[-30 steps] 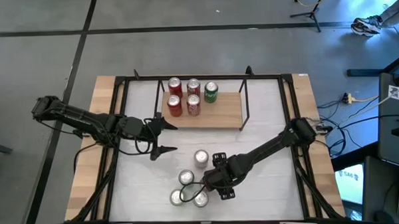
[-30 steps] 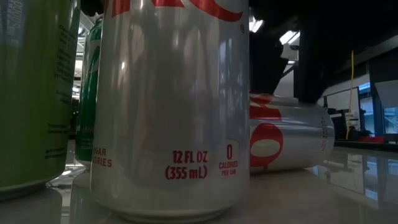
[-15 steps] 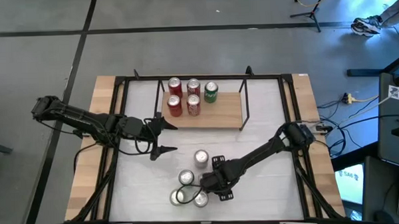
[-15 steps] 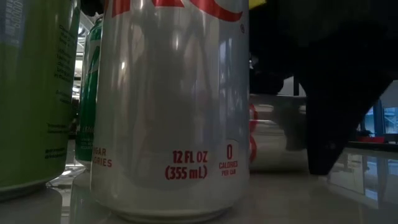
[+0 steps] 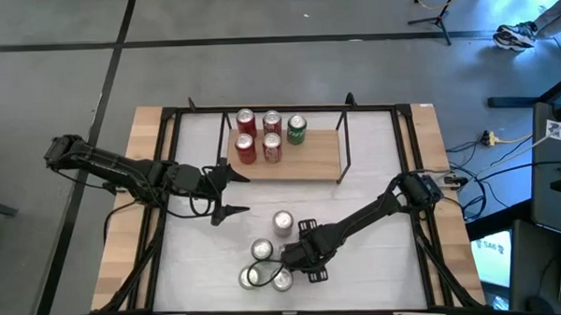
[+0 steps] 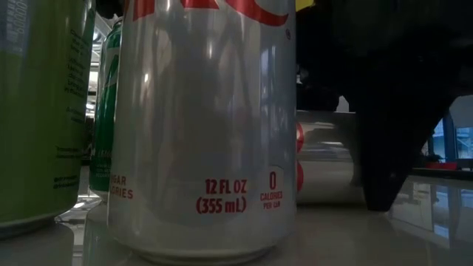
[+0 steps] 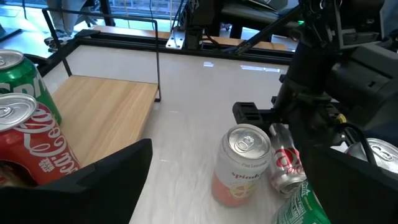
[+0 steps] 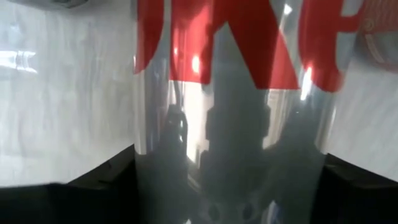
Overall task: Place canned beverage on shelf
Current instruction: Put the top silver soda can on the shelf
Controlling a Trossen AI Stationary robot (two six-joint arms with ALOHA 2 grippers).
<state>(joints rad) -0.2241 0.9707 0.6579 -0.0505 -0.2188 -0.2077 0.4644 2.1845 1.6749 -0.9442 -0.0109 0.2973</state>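
The shelf (image 5: pixel 310 156) is a light-wood board in a black wire frame at the far middle; it also shows in the left wrist view (image 7: pixel 106 109). Several cans stand on its left part, red ones (image 5: pixel 246 150) and a green one (image 5: pixel 296 129). A silver can with red lettering (image 7: pixel 287 167) lies on its side near the table's near edge. My right gripper (image 5: pixel 286 264) is open and low over it, one finger on either long side (image 8: pixel 230 124). My left gripper (image 5: pixel 233 193) is open and empty, left of the shelf's near edge.
A pink can (image 5: pixel 282 221) stands just far of my right gripper. More cans stand near it: one (image 5: pixel 261 250), one (image 5: pixel 250 277), one (image 5: pixel 281 281). In the low view a silver can (image 6: pixel 207 125) and a green can (image 6: pixel 37 111) stand close. The shelf's right half is bare wood.
My right gripper has gone a little toward the table's left edge and down over the lying silver can. In the low view one dark finger now stands in front of the can's right end. The can has shifted a little.
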